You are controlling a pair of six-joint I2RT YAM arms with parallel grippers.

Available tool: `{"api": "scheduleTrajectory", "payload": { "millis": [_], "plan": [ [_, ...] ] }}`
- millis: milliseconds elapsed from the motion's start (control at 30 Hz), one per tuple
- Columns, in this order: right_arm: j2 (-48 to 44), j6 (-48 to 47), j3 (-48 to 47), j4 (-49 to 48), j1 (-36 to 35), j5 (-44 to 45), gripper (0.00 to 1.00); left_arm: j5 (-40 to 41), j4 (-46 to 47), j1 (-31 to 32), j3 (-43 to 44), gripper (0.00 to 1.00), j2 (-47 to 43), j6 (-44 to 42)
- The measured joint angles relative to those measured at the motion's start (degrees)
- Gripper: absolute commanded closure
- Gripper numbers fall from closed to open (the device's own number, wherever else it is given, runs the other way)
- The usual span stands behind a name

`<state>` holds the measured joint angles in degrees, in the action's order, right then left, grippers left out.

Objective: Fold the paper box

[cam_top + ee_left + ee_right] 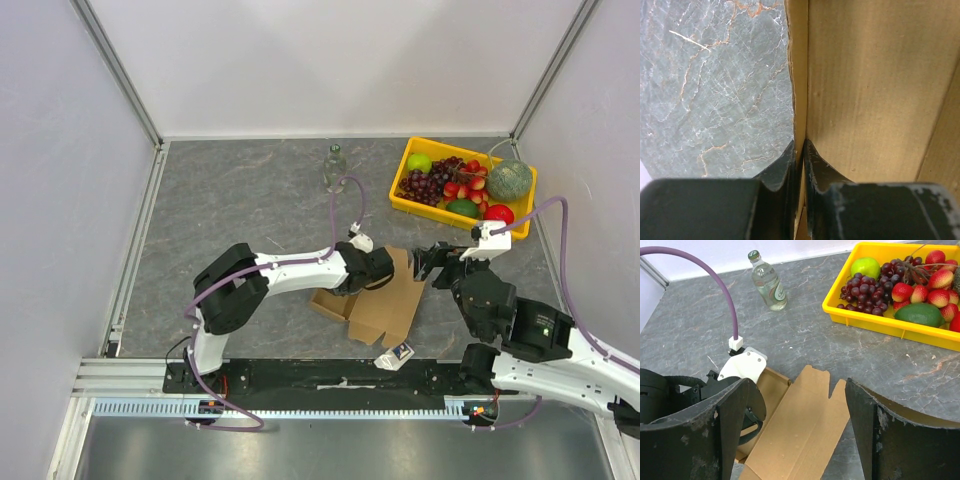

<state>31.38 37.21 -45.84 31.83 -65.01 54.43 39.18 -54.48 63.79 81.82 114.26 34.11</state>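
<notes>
A: Gripper, left (800,150): state?
B: Clamped on a flap edge of the box (385,300).
A: Right gripper (799,390)?
B: Spread wide, holding nothing, just by the box's right edge.
A: Box location?
B: Part-folded on the worktop (250,200), between both arms; tray (880,326) and bottle (335,165) beyond.

Desk surface and what lies on it.
Grey marbled desk (250,210): the brown paper box (385,305) lies near centre, partly unfolded with its flaps spread. A small white-and-blue item (397,354), kind unclear, sits at the box's near corner. A clear glass bottle (334,165) stands upright at far centre. A yellow tray (403,170) of fruit sits at far right, to the right of the bottle and apart from the box.
</notes>
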Motion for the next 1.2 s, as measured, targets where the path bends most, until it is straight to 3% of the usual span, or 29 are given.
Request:
{"api": "scheduleTrajectory", "payload": {
  "millis": [300,600,700,800,900,1100,1200],
  "plan": [
    [3.08,-6.29,-0.39,-3.8,0.0,-6.75,0.14,-5.33,9.31,-3.45,-7.78,0.88,-4.02,-2.25],
    [8.22,-15.85,-1.33,-7.69,0.0,-23.54,0.16,-11.26,17.94,-6.73,-14.82,0.87,-8.24,-3.41],
    [9.49,-18.27,-1.25,-7.98,0.0,-29.0,0.25,-13.49,20.92,-7.87,-17.44,0.87,-10.47,-3.52],
    [8.87,-20.85,0.59,-9.75,0.0,-33.99,0.43,-15.3,23.17,-8.68,-19.3,0.86,-11.87,-3.56],
    [8.09,-22.53,3.15,-11.54,0.0,-37.46,0.51,-16.94,25.51,-9.44,-21.27,0.84,-13.46,-3.56],
    [13.07,-24.94,3.91,-13.64,0.0,-42.66,0.41,-20.5,29.64,-10.49,-24.24,0.8,-15.69,-3.56],
    [17.92,-26.43,3.91,-14.73,0.0,-45.38,0.42,-22.01,31.01,-10.95,-24.92,0.79,-16.28,-3.58]
  ]
}}
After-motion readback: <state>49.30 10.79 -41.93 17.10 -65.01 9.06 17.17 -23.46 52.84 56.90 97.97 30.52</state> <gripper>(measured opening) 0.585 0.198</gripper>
